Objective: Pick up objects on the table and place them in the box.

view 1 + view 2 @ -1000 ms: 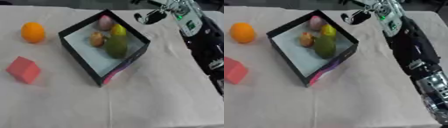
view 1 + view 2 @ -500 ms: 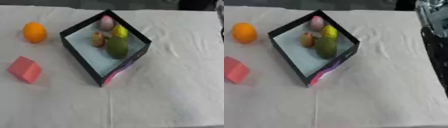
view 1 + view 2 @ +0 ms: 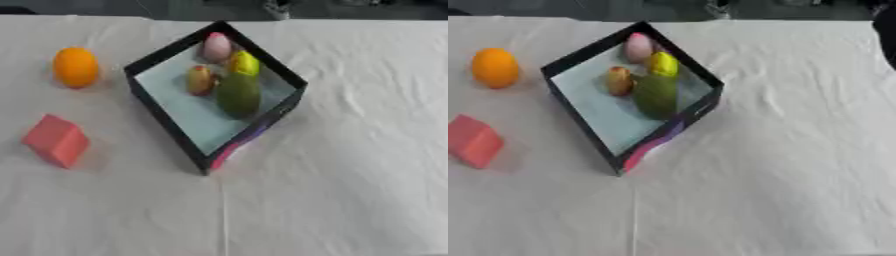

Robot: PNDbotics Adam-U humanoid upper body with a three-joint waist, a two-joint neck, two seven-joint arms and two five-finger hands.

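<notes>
Neither hand shows, so fingers cannot be told; four fruits lie in the box [image 3: 166,116].

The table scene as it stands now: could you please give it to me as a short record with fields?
surface: table with white cloth
box: black-walled box, open top, pale floor, set cornerwise
in box: pink egg-shaped item; yellow item; small reddish-brown item; dark green item, all clustered in its far half
outside box: orange fruit to the box's left; red block nearer the camera, also left
hands: neither hand shows; a dark shape at the right eye view's upper right edge cannot be identified
left to pack: orange fruit, red block
</notes>
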